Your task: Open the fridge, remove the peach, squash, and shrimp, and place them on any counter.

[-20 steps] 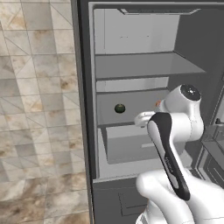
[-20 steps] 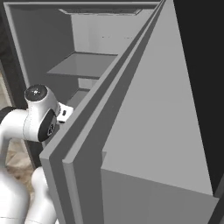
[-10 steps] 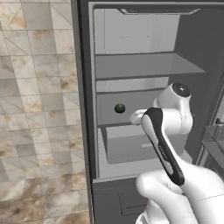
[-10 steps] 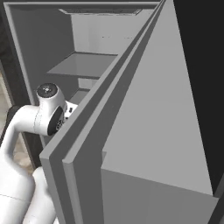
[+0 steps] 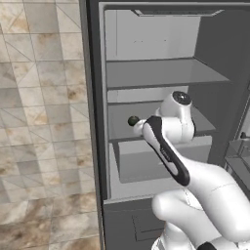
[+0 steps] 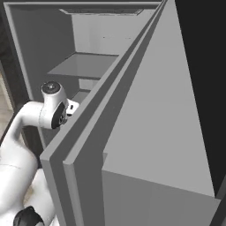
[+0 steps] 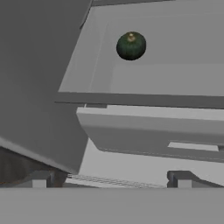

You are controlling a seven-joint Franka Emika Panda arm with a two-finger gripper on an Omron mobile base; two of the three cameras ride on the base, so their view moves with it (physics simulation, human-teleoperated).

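The fridge [image 5: 93,97] stands open, with pale grey shelves and a drawer [image 5: 146,161] inside. The squash [image 5: 132,120], a small dark green ball, sits at the left of the lower shelf. In the hand view the squash [image 7: 131,45] lies up ahead on that shelf, beyond the drawer [image 7: 153,131] front. My gripper [image 7: 111,179] is open, its fingertips [image 7: 41,178] wide apart with nothing between them, and it stands short of the squash. The peach, the shrimp and the counter are out of view.
A beige tiled wall [image 5: 39,97] runs left of the fridge. The open fridge door [image 6: 154,132] stands close on the right of the arm, its door shelves [image 5: 239,151] at the right edge. My own forearm [image 5: 166,151] crosses in front of the drawer.
The wrist has swung left across the fridge opening, toward the side where the squash sits. The gripper has stayed open. The squash has not moved.
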